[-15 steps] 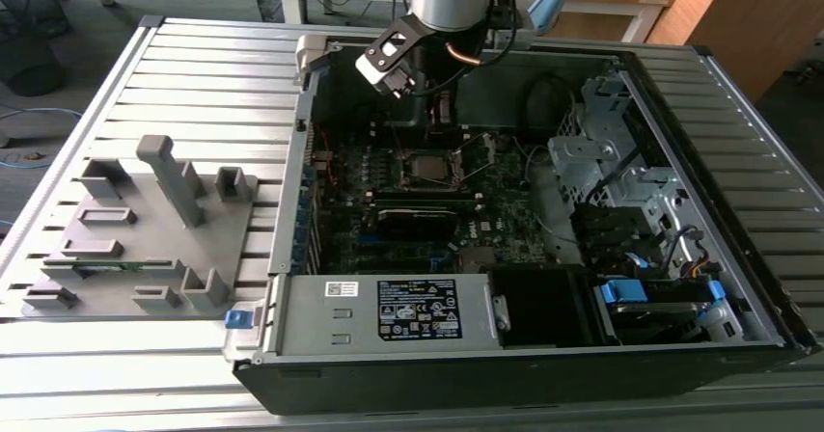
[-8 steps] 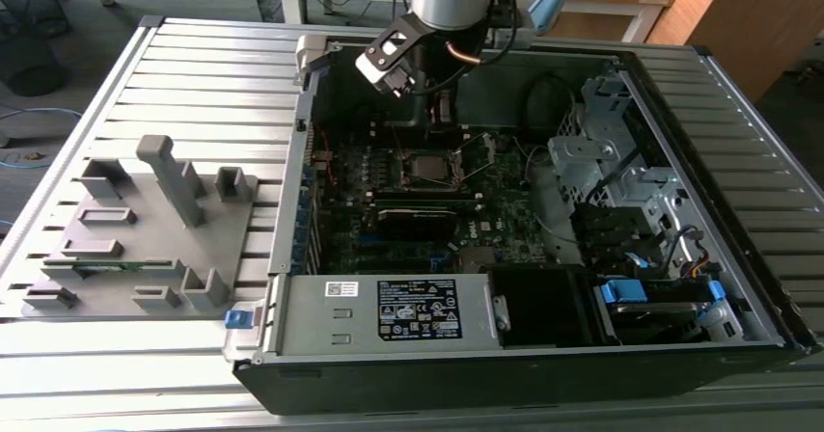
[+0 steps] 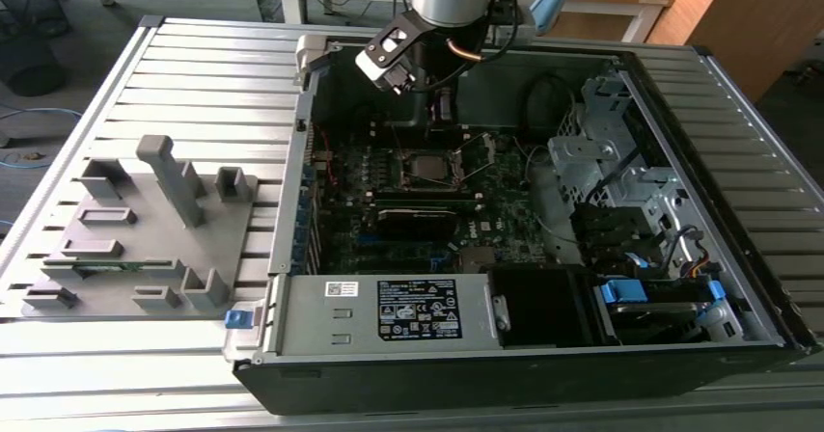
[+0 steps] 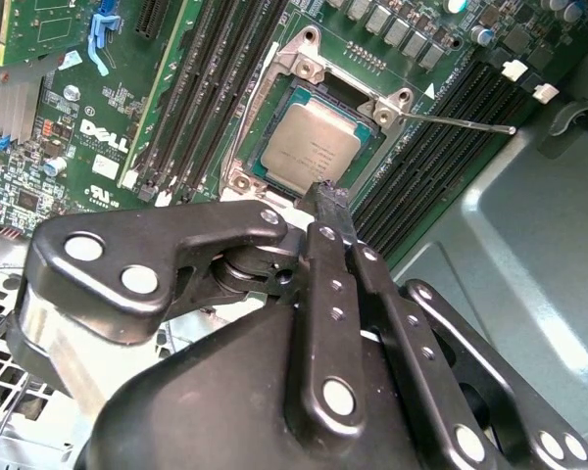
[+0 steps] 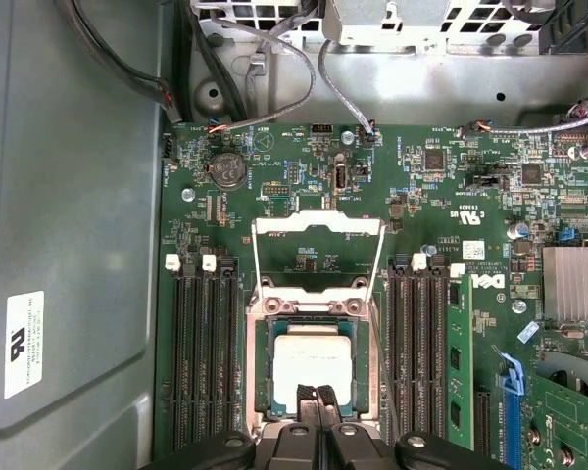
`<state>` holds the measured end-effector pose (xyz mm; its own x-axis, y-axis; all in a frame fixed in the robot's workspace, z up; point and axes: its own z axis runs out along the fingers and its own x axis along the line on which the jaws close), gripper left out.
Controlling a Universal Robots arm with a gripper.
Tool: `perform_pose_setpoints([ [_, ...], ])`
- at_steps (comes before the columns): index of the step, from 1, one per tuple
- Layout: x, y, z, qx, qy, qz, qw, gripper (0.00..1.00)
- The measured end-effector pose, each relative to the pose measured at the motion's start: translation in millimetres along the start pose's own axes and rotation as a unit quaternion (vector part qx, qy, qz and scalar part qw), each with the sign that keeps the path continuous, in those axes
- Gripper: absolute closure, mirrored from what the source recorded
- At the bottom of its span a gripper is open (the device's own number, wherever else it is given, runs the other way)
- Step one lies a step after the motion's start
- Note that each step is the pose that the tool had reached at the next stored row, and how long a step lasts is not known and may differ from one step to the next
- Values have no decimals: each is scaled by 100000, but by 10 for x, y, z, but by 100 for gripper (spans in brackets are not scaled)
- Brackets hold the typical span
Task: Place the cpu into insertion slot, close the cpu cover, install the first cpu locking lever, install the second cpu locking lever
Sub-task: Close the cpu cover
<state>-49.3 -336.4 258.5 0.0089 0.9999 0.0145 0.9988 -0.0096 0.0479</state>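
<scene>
Already the cpu (image 5: pixel 314 364) lies flat inside the insertion slot (image 5: pixel 258 364), its pale grey top framed by the silvery rim on every side, so the first step looks done. The cpu cover (image 5: pixel 318 223) is not yet down. Its thin metal frame stands swung open on the far side of the slot from the hand, hinged at the slot's edge, and bare green motherboard (image 5: pixel 441 186) shows through its window. In the second wrist view one locking lever (image 4: pixel 461 122) sticks out from a corner of the slot as a thin bright rod. It looks unlatched and lies across the black memory sockets (image 4: pixel 431 166) beside the slot.

The hand (image 5: pixel 319 399) hangs just over the slot's near edge, opposite the cover's hinge. Its two fingers are pressed together with nothing between them, and their tips sit over the rim of the chip; whether they touch it I cannot tell. In the exterior view the arm reaches down into the open computer case (image 3: pixel 541 364), which lies on the slatted bench (image 3: pixel 193 66), with the hand above the slot.

I judge the step in hand to be closing the cover. That calls for the joined fingertips to get behind the raised frame's free edge and tip it toward the slot. The window should then settle round the chip, without dragging across the chip or snagging the loose lever.
</scene>
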Motion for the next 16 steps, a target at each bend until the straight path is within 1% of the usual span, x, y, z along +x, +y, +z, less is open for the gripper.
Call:
perform_pose_setpoints([
  [4,0,9,-1,8,-11,-7,100000,89],
  [7,0,27,1,2,-5,-2,100000,89],
  [13,1,108,5,2,-2,-1,100000,89],
  [16,1,123,6,0,0,2,100000,89],
])
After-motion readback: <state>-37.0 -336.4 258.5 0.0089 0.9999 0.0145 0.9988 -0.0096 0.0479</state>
